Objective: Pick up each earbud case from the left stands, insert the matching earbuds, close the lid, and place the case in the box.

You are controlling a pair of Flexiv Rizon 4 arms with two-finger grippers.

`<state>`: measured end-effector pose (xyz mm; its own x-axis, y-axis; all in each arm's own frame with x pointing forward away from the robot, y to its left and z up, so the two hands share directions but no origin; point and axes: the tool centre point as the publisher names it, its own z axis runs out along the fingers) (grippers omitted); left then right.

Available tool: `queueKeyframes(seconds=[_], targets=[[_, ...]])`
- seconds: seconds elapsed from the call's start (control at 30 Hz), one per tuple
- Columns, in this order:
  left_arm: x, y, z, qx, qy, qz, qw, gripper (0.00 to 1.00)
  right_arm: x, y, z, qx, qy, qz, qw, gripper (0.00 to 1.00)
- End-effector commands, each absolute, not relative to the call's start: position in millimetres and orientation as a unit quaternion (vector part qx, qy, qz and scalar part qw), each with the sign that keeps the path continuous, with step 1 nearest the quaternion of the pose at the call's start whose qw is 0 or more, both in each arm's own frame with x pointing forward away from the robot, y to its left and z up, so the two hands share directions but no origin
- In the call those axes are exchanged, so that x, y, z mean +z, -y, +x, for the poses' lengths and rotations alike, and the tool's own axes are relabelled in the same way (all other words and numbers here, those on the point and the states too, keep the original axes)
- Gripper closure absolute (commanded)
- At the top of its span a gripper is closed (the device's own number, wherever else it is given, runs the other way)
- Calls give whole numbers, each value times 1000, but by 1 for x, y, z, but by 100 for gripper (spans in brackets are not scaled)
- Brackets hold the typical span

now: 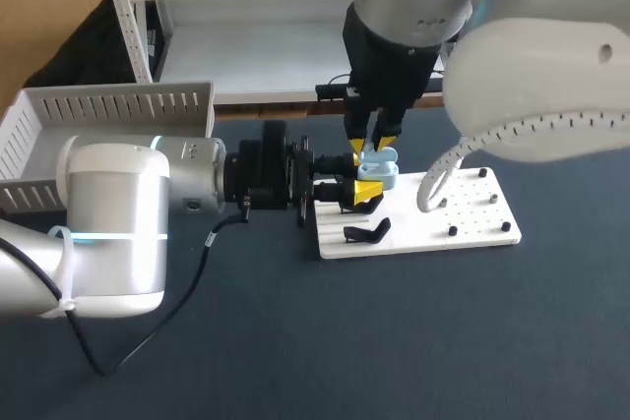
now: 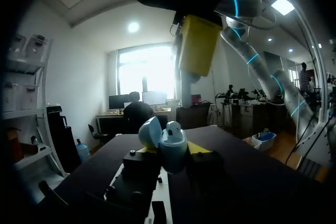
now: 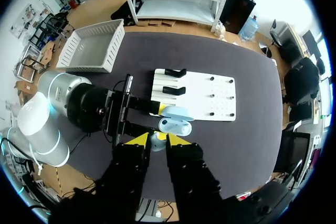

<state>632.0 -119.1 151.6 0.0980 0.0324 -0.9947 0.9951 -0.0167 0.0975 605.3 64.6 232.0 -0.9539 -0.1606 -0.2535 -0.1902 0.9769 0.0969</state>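
Left wrist view: pale-blue earbud case (image 2: 172, 145), lid (image 2: 149, 132) apparently open.

A white pegged board (image 1: 472, 213) is laid flat near the middle of the dark bench (image 1: 394, 341); a white slatted box (image 1: 118, 105) is set at its far left corner, well apart.

Right gripper (image 3: 157, 138) pinches small pale earbud (image 3: 156, 141) close to open blue case (image 3: 177, 124) held by left gripper (image 3: 163, 119), beside white board (image 3: 210, 95).
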Motion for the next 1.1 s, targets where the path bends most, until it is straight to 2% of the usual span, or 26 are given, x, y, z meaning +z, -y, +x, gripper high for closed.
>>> queueKeyframes(seconds=[0.03, 1.1], targets=[[151, 120, 631, -469, -480, 535, 514, 100, 229, -66, 609, 59, -987, -89, 117, 100], [151, 120, 631, -469, -480, 535, 514, 100, 206, -67, 621, 59, -987, -92, 116, 100]])
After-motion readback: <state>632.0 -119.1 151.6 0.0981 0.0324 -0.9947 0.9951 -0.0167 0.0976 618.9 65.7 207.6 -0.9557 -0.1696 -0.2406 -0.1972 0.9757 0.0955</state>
